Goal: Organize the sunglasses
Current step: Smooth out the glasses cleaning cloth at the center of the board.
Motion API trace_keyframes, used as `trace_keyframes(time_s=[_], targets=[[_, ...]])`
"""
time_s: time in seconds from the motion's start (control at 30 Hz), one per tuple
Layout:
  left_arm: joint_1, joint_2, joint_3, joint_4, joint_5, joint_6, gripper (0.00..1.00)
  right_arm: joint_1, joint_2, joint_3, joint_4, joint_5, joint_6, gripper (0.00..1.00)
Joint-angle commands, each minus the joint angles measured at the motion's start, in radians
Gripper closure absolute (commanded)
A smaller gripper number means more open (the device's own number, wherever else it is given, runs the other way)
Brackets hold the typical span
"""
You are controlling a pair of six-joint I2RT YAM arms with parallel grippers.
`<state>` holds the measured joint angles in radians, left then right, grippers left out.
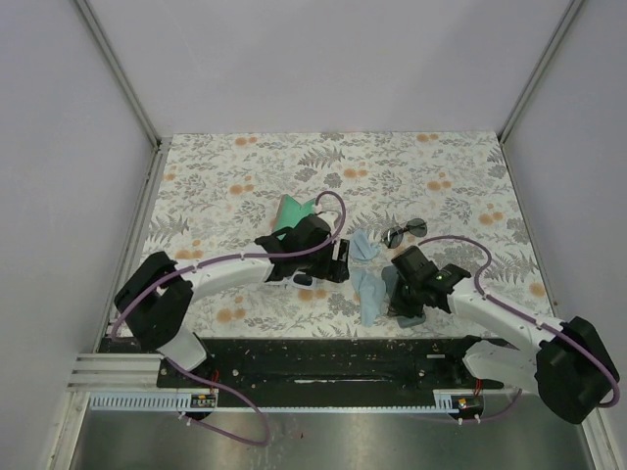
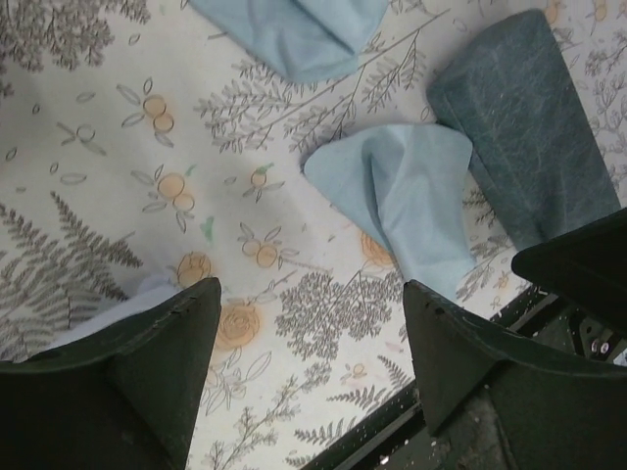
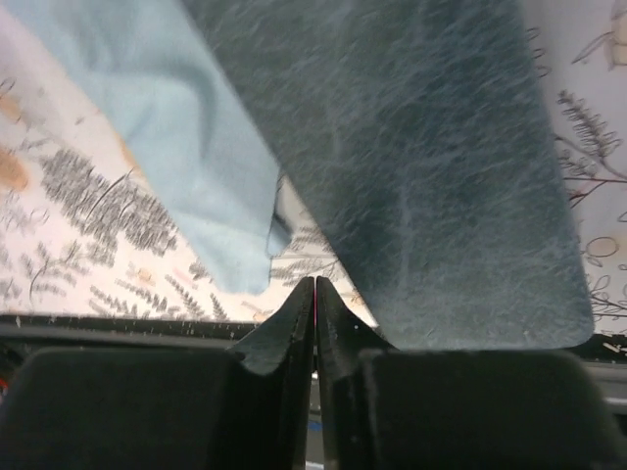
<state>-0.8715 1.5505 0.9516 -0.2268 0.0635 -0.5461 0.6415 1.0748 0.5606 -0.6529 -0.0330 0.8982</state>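
- Nearest the lens in the right wrist view, the right gripper (image 3: 314,294) had its black fingers pressed together with nothing between them. Its tips sat at the near edge of an oblong blue-grey hard case (image 3: 411,166).
- A soft light-blue cloth (image 3: 167,127) lay crumpled against the left side of that case.
- The left gripper (image 2: 312,289) hovered with its fingers spread wide and held nothing. Only printed table showed between them, and the cloth and case lay just beyond its tips.
- The thin dark wire-framed sunglasses (image 1: 407,233) lay on the table just on the far side of the right gripper, untouched by either arm. Another pair, white-framed with dark lenses, showed partly under the left gripper.
- Risk: a closed right gripper moving forward would probably shove the case, which could slide toward the far side into the wire frame.
- Risk: the left gripper's open fingers, if lowered there, might gather cloth rather than glasses.
- Risk: the frame looked slender, so a hard pinch on a lens or temple could bend or mark it.
- The floral table cover (image 1: 245,176) was white with grey ferns and orange blossoms. A black mounting strip (image 1: 323,360) ran along its near edge.
- Plain pale-lilac walls (image 1: 323,59) with metal corner rails closed in the left, right and far sides.
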Motion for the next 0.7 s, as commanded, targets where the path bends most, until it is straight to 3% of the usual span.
trace_keyframes(time_s=[0.0, 0.13, 0.23, 0.37, 0.5, 0.67], targets=[[-0.003, 0.068, 0.104, 0.044, 0.006, 0.037, 0.22, 0.001, 0.071, 0.031, 0.010, 0.169, 0.093, 0.91], [-0.003, 0.149, 0.167, 0.024, 0.018, 0.048, 0.22, -0.014, 0.151, 0.090, -0.086, 0.352, 0.159, 0.90], [-0.004, 0.210, 0.206, 0.006, 0.024, 0.057, 0.23, -0.119, 0.157, 0.117, -0.111, 0.401, 0.124, 0.83], [-0.006, 0.269, 0.245, -0.017, 0.038, 0.083, 0.27, -0.304, 0.134, 0.142, -0.036, 0.354, -0.014, 0.81], [-0.004, 0.309, 0.283, -0.048, 0.047, 0.113, 0.32, -0.312, 0.132, 0.190, 0.077, 0.115, -0.220, 0.67], [-0.004, 0.319, 0.288, -0.054, 0.044, 0.147, 0.37, -0.307, 0.090, 0.130, 0.177, -0.036, -0.239, 0.60]])
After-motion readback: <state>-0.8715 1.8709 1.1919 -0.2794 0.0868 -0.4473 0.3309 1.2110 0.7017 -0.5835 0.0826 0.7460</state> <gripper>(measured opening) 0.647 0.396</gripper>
